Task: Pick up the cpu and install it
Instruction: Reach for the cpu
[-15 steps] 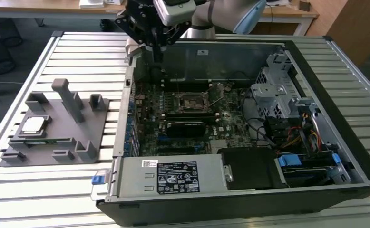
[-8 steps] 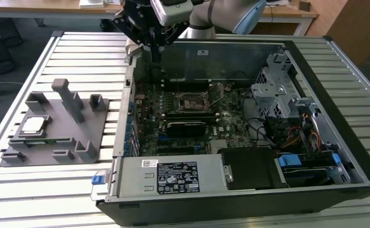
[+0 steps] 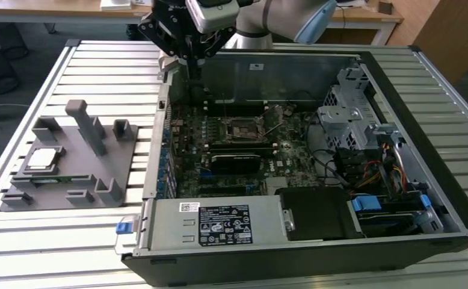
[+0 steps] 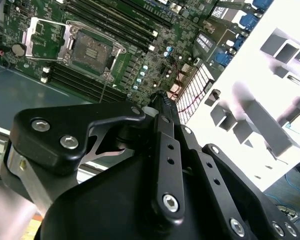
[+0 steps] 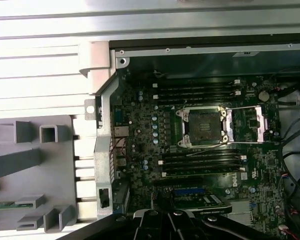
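- The cpu (image 3: 43, 158) lies flat, silvery top up, in a shallow pocket of the grey plastic tray (image 3: 97, 174), towards the exterior view's left and outside the computer case (image 3: 450, 198).
- Nothing touches the chip (you can see it sitting square in its pocket); the gripper is well apart from it.
- Just beside the chip, on the tray's near side, a thin green memory stick (image 3: 58, 179) lies in its own slot; the first wrist view catches its end (image 5: 2, 205).
- The tray rests on the slatted metal table (image 3: 58, 241), close against the case's wall.
- Inside the case, the motherboard (image 3: 218, 144) carries the dark square socket (image 3: 240, 127), with its metal frame swung open beside it in both wrist views (image 5: 204, 125) (image 4: 92, 50).
- The gripper (image 3: 192, 63) hangs above the far edge of the case, over the corner nearest the tray, short of the socket.
- Its fingers are pressed together with nothing between them, and you see the same in both wrist views (image 4: 162, 100) (image 5: 165, 215).
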You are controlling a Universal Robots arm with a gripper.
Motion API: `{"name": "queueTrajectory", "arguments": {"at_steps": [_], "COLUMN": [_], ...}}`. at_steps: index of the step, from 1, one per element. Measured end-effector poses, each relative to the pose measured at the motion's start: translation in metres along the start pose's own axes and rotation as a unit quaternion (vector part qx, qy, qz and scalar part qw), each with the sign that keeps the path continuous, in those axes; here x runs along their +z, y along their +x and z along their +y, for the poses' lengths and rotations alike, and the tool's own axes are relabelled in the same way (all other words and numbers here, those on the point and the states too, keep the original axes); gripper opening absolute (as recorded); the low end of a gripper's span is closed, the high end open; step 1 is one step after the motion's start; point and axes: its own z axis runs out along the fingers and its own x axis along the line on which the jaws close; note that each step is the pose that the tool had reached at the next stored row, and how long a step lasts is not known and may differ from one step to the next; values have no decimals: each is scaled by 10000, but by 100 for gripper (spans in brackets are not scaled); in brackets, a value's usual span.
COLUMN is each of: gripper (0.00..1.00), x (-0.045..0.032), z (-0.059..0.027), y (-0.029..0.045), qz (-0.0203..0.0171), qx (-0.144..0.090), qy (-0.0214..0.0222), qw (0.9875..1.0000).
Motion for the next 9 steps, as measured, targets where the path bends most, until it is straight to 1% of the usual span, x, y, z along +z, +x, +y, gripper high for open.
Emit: {"name": "queueTrajectory", "arguments": {"at_steps": [9], "gripper": [11], "x": [2], "z": [-6], "y": [73], "qz": [0], "qx": [0], "qy": [0], "qw": [10000]}}
